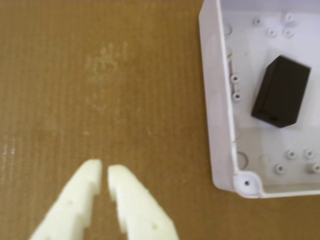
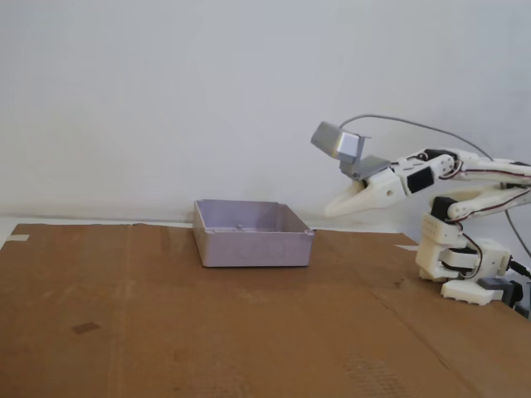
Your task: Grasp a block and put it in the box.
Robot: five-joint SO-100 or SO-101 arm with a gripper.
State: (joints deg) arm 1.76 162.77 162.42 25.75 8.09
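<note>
Black block (image 1: pixel 280 91) sits inside the box (image 1: pixel 220 100), lying at a tilt on the box floor, clear of the walls as far as the wrist view shows. Box floor has small moulded screw bosses around the block. Box corner with a screw hole shows at lower right of the wrist view

Pincer (image 1: pixel 105 175) is empty, tips nearly together with only a thin gap between them, hanging over bare brown cardboard (image 1: pixel 100 75) to the left of the box in the wrist view. Nothing between the fingers (image 1: pixel 70 210)

Fixed view: box (image 2: pixel 253 247) stands on the cardboard-covered bench (image 2: pixel 207 332), pale lavender-grey, low walls. Block is not visible from this side, hidden by the wall. Arm (image 2: pixel 448 178) reaches out from its base (image 2: pixel 460 269) at the right, pincer (image 2: pixel 332 209) raised above bench level, to the right of the box and apart from it, pointing toward it. Grey camera module (image 2: pixel 338 143) with a cable rides on top of the wrist. White wall (image 2: pixel 166 83) behind
</note>
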